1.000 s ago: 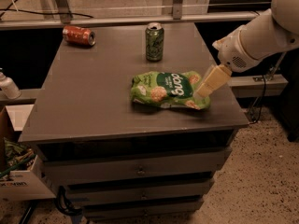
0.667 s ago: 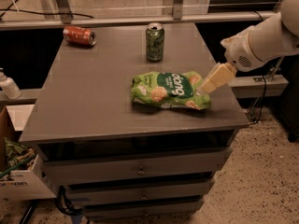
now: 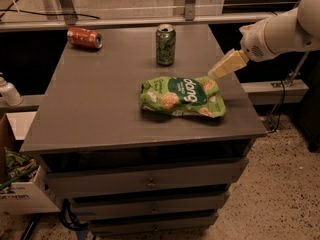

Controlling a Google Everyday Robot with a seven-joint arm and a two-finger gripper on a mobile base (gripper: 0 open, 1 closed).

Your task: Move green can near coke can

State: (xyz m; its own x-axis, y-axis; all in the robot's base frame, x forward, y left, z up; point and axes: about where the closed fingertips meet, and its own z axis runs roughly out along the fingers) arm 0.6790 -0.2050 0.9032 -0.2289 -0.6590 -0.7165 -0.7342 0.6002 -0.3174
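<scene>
The green can (image 3: 165,45) stands upright near the back middle of the grey table (image 3: 95,104). The coke can (image 3: 85,37) lies on its side at the back left corner, well apart from the green can. My gripper (image 3: 216,73) hangs over the table's right side, to the right of and in front of the green can, just above the upper right corner of a snack bag. It holds nothing that I can see. The white arm reaches in from the right edge of the view.
A flat green snack bag (image 3: 182,96) lies on the table's front right part. Drawers (image 3: 150,183) sit under the tabletop. A white bottle (image 3: 9,91) and a cardboard box (image 3: 20,189) are at the left. Cables (image 3: 277,109) hang at the right.
My gripper and arm have moved toward the back of the table, away from the snack bag's right end. The cans and the bag have not moved.
</scene>
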